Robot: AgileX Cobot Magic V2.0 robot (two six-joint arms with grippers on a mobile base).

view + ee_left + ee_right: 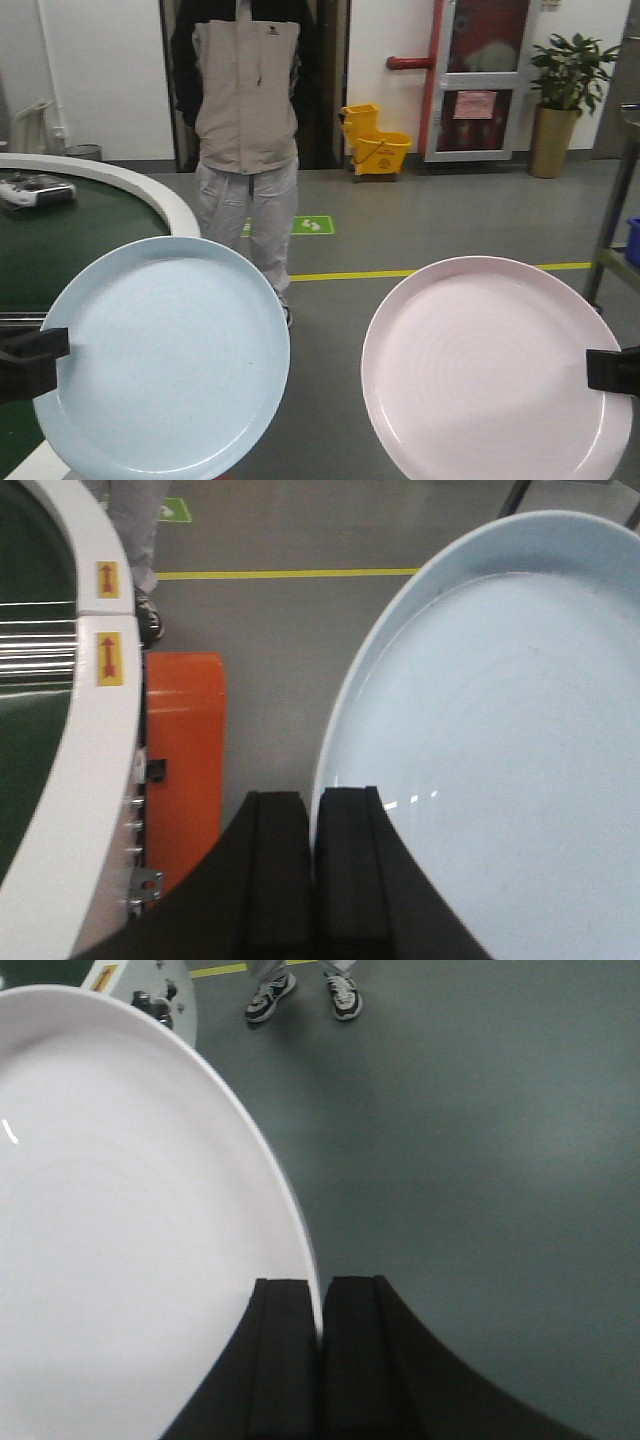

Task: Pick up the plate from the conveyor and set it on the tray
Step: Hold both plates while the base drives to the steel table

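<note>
The left gripper [312, 812] has its black fingers [275, 825] clenched on the rim of a pale blue plate [165, 355], which hangs in the air at 7 o'clock in the front view with its dished face toward the camera, showing only faint concentric rings; the left wrist view sets this plate to 3 o'clock of the conveyor [85, 780], apart from its white rim, with grey floor [280, 620] between them; the right gripper [320, 1305] pinches the edge of a pink plate [490, 365] in the same way, at 5 o'clock in the front view, likewise face-on and ringed; the two plates hang side by side and do not touch; on the conveyor's dark green belt at 9 o'clock lies a small grey-white device [35, 190]; an orange panel [185, 750] sits under the conveyor's rim; a person [247, 120] in a beige jacket stands at 12 o'clock; a yellow mop bucket [378, 150] stands at 1 o'clock, its contents hidden; a tan pot at 2 o'clock holds a leafy plant [570, 65].
</note>
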